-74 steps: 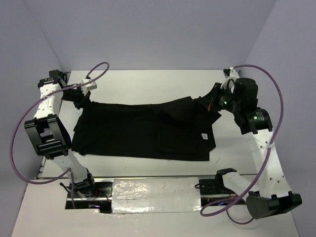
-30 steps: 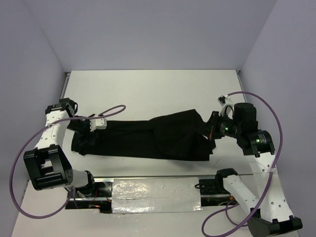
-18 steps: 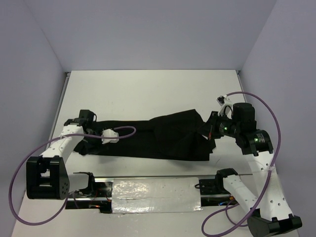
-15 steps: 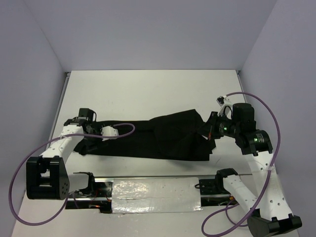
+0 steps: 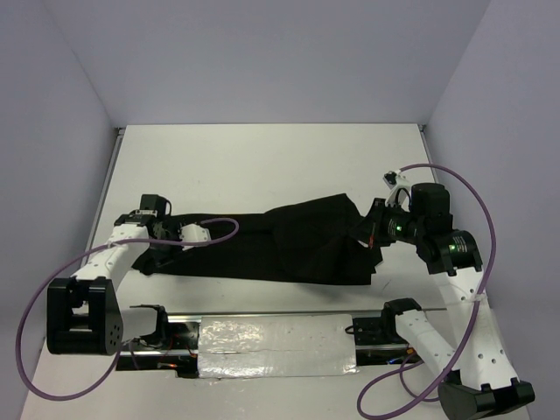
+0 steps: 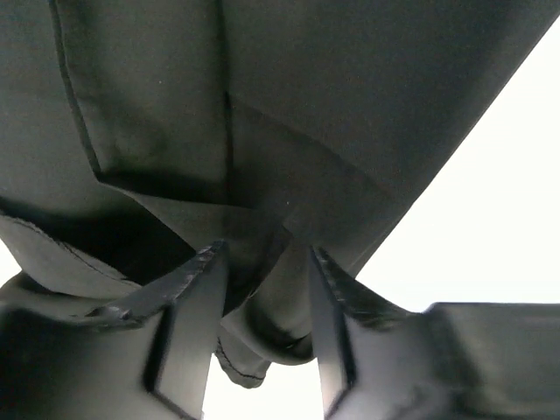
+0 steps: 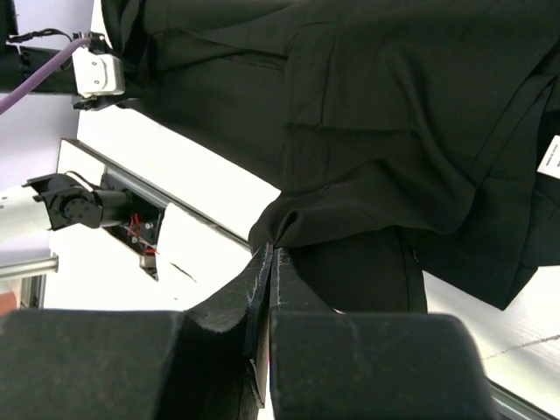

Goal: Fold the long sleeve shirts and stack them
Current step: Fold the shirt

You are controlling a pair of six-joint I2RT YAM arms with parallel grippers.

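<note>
The black long sleeve shirt (image 5: 262,245) lies folded into a long strip across the white table (image 5: 262,157). My left gripper (image 5: 166,243) is low at the strip's left end. In the left wrist view it (image 6: 265,249) is open, with a loose fold of the shirt (image 6: 306,105) and its hem hanging between the fingers. My right gripper (image 5: 369,234) is at the strip's right end. In the right wrist view it (image 7: 273,249) is shut on a raised edge of the shirt (image 7: 394,105). The small white tag (image 7: 549,157) shows at that view's right edge.
A silver taped strip (image 5: 271,337) runs along the near table edge between the arm bases. Purple cables (image 5: 52,289) loop beside both arms. Lilac walls close the table on the left, back and right. Bare table lies behind the shirt.
Both grippers have drawn the shirt's far edge toward the near edge, folding it into a narrow strip. The left gripper then opened at the strip's left end and is now closing.
</note>
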